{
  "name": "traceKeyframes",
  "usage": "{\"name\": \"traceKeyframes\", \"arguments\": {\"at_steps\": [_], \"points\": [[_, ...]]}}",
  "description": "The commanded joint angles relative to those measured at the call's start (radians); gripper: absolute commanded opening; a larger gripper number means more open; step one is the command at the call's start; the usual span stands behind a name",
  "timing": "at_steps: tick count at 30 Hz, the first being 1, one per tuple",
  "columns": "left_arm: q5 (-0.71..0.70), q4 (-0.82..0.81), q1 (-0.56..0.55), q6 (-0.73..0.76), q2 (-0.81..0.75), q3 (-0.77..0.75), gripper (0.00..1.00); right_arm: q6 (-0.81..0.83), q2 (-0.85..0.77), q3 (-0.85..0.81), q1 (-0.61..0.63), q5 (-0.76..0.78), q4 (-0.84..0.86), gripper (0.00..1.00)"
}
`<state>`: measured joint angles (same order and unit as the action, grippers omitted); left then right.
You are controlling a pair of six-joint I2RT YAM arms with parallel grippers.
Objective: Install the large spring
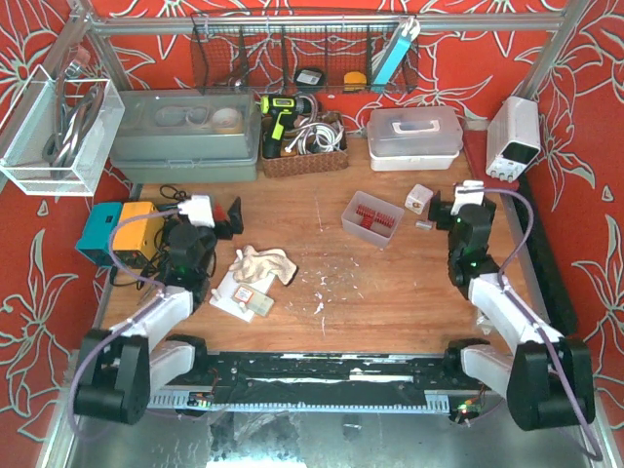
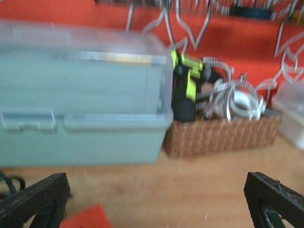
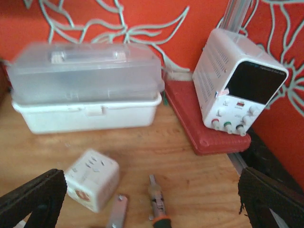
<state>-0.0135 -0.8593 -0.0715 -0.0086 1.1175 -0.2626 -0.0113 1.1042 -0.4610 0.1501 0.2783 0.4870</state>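
Observation:
I cannot make out a large spring in any view. A small white plate with a part on it (image 1: 244,296) lies at the left front of the wooden table, next to a crumpled beige cloth (image 1: 265,263). My left gripper (image 1: 222,216) is open and empty, raised behind them; in the left wrist view (image 2: 154,206) its fingertips (image 2: 33,199) stand far apart. My right gripper (image 1: 441,210) is open and empty at the right, also in the right wrist view (image 3: 152,206). It is close to a white cube adapter (image 3: 91,179), a small screwdriver (image 3: 156,202) and a metal strip (image 3: 117,212).
A clear box of red parts (image 1: 372,216) sits mid-table. At the back are a grey-green lidded box (image 2: 80,99), a wicker basket (image 2: 218,135) with a yellow drill (image 2: 185,85), a white lidded box (image 3: 85,90) and a power supply (image 3: 237,90). An orange-teal device (image 1: 122,232) is left.

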Motion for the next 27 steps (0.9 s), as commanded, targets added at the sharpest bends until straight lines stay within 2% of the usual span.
{"name": "traceKeyframes", "arguments": {"at_steps": [1, 4, 5, 6, 8, 14, 17, 20, 27], "points": [[-0.047, 0.345, 0.006, -0.132, -0.151, -0.160, 0.99, -0.185, -0.076, -0.160, -0.003, -0.044, -0.369, 0.99], [-0.078, 0.573, 0.006, -0.277, -0.230, -0.288, 0.99, -0.378, -0.085, -0.351, -0.004, -0.075, -0.658, 0.99], [-0.085, 0.638, 0.006, -0.333, -0.251, -0.328, 0.99, -0.403, -0.082, -0.414, -0.004, -0.102, -0.812, 0.99], [-0.095, 0.728, 0.006, -0.391, -0.267, -0.365, 0.99, -0.392, -0.081, -0.454, -0.004, -0.153, -0.873, 0.99], [-0.091, 0.864, 0.007, -0.477, -0.304, -0.423, 0.99, -0.410, -0.091, -0.450, -0.004, -0.282, -0.863, 0.99], [0.220, 0.940, 0.006, -0.511, -0.410, -0.385, 0.99, -0.556, -0.107, -0.436, 0.005, -0.597, -0.862, 0.97], [0.349, 0.980, 0.006, -0.502, -0.410, -0.394, 0.98, -0.544, -0.138, -0.424, 0.045, -0.581, -0.876, 0.96], [0.412, 1.040, 0.004, -0.460, -0.389, -0.415, 0.90, -0.496, -0.162, -0.413, 0.106, -0.556, -0.901, 0.95], [0.277, 1.232, -0.057, -0.330, -0.302, -0.509, 0.65, -0.346, -0.193, -0.312, 0.371, -0.350, -0.877, 0.94]]}}
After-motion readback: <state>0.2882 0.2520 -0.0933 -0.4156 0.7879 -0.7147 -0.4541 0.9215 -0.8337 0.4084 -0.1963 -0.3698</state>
